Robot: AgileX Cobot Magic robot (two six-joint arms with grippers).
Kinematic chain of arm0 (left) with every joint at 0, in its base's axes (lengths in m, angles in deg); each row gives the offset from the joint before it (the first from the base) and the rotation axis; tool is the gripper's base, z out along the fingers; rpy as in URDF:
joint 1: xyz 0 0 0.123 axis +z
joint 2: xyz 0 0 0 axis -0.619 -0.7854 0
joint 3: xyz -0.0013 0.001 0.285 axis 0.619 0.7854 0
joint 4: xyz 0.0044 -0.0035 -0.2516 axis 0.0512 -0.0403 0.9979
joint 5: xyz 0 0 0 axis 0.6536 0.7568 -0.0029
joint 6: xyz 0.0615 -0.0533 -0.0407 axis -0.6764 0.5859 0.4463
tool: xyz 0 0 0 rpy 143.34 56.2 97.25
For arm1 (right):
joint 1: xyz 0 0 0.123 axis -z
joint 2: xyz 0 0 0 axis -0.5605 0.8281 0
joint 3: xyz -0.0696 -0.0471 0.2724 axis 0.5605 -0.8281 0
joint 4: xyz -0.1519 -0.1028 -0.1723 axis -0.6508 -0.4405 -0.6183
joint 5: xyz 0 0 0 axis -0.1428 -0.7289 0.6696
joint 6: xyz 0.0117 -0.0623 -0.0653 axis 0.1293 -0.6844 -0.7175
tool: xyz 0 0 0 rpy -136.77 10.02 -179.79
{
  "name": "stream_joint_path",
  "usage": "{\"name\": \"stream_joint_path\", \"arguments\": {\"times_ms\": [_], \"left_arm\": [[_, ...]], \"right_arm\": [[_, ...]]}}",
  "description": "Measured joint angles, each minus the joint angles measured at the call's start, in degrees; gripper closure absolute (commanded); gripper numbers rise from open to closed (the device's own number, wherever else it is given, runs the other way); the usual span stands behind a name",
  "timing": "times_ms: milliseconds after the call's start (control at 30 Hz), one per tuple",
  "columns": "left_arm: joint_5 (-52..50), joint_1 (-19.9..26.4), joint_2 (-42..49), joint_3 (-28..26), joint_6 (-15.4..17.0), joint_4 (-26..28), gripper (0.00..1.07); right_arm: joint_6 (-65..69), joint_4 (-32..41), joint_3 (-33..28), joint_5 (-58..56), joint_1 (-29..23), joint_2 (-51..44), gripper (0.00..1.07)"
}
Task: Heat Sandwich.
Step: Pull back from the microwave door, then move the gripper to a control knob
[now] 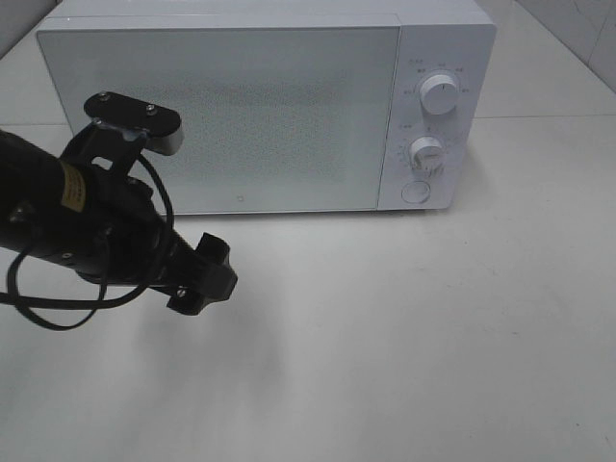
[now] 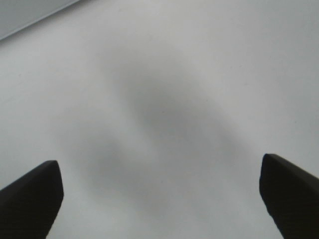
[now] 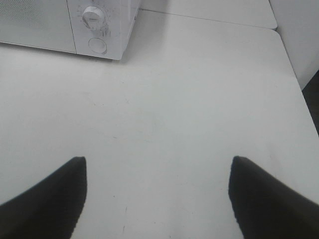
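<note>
White table (image 1: pixel 385 337) holds 1 microwave (image 1: pixel 221 115), 2 dials (image 1: pixel 440 94).

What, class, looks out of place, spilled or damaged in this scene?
Nothing stands out. The white box-shaped microwave stands level on the pale table, door shut, its two round white dials intact. No spill shows. The black left gripper hangs with jaws open.

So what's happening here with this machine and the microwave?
A two-armed robot is meant to heat a sandwich. Right now the white microwave has its door shut, and no sandwich is in sight. The left arm hangs above the table in front of it, jaws wide open, holding nothing. The right arm has its jaws open and empty too.
</note>
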Motion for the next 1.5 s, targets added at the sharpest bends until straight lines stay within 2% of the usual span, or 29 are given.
{"name": "stream_joint_path", "arguments": {"times_ms": [100, 200, 233, 300, 333, 367, 433, 533, 567, 733, 967, 1167, 1400, 1500], "left_arm": [[4.98, 2.35, 1.66, -0.69, 0.00, 0.52, 0.03], [10.71, 7.68, 4.58, -1.49, 0.00, 1.09, 0.03], [10.71, 7.68, 4.58, -1.49, 0.00, 1.09, 0.03], [12.83, 10.60, 6.25, -1.55, -0.63, 2.01, 0.03], [13.98, 12.32, 7.16, -1.55, -1.26, 2.52, 0.03], [15.70, 16.04, 8.88, -1.55, -2.69, 3.72, 0.03], [16.62, 17.53, 9.63, -1.55, -3.44, 4.47, 0.03], [19.77, 24.58, 13.46, -1.55, -6.82, 7.45, 0.03], [19.77, 24.58, 13.46, -1.55, -6.82, 7.45, 0.03], [24.64, 32.20, 18.22, -1.55, -10.26, 9.11, 0.03], [28.82, 35.35, 23.43, -0.57, -10.89, 9.34, 0.03], [33.00, 35.35, 31.17, 4.53, -10.94, 9.34, 0.03], [41.20, 35.35, 43.09, 7.85, -14.84, 9.45, 0.03], [42.51, 35.35, 46.64, 8.19, -15.24, 9.63, 0.03]], "right_arm": [[0.00, 0.00, 0.00, 0.00, 0.00, 0.00, 0.31], [0.00, 0.00, 0.00, 0.00, 0.00, 0.00, 0.31], [0.00, 0.00, 0.00, 0.00, 0.00, 0.00, 0.31], [0.00, 0.00, 0.00, 0.00, 0.00, 0.00, 0.31], [0.00, 0.00, 0.00, 0.00, 0.00, 0.00, 0.31], [0.00, 0.00, 0.00, 0.00, 0.00, 0.00, 0.31], [0.00, 0.00, 0.00, 0.00, 0.00, 0.00, 0.31], [0.00, 0.00, 0.00, 0.00, 0.00, 0.00, 0.31], [0.00, 0.00, 0.00, 0.00, 0.00, 0.00, 0.31], [0.00, 0.00, 0.00, 0.00, 0.00, 0.00, 0.31], [0.00, 0.00, 0.00, 0.00, 0.00, 0.00, 0.31], [0.00, 0.00, 0.00, 0.00, 0.00, 0.00, 0.31], [0.00, 0.00, 0.00, 0.00, 0.00, 0.00, 0.31], [0.00, 0.00, 0.00, 0.00, 0.00, 0.00, 0.31]]}}
